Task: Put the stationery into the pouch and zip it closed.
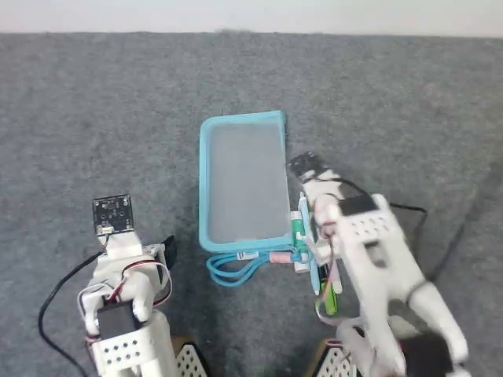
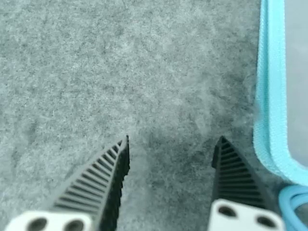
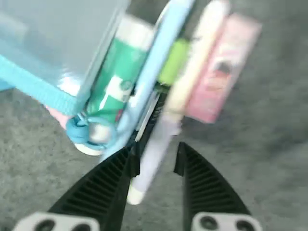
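Observation:
The light blue pouch with a grey see-through face lies flat mid-table; its edge shows in the left wrist view. Along its right side lies a bundle of stationery: a green glue stick, a light blue pen, a green marker, a cream pen and a pink eraser. My right gripper is open low over the bundle, its fingers either side of a lilac pen. My left gripper hangs open over bare carpet, left of the pouch.
The pouch's blue wrist strap loops out at its near end, beside the zipper pull. Grey carpet covers the table. The right arm hides part of the stationery from above.

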Controlling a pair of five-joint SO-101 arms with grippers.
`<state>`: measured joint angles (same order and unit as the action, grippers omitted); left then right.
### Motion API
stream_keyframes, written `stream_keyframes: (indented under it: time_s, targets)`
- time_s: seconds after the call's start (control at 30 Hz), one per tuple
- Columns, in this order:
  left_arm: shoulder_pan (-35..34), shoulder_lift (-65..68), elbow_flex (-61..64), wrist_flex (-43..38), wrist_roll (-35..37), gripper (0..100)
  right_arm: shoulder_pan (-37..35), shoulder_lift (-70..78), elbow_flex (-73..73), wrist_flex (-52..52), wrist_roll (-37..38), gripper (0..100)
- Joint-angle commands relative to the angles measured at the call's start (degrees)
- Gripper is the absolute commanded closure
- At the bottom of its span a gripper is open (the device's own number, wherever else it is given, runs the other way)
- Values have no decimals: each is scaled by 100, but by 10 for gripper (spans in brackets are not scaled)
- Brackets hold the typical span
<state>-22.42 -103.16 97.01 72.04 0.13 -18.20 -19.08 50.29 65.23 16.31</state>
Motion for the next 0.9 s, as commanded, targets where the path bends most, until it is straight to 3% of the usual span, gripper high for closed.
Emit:
stream_keyframes:
  time_s: [0.0,0.23,0.53,0.87]
  targets:
    - [-35,-105,-40,26,88,735,-119,479,-422,-22,-167,857]
    - [-35,-105,-40,26,88,735,-84,831,-484,-13,-193,857]
    - [-35,-105,-40,26,88,735,708,927,-352,-497,-193,858]
    - [-35,-105,-40,26,88,735,673,813,-659,-57,-141,857]
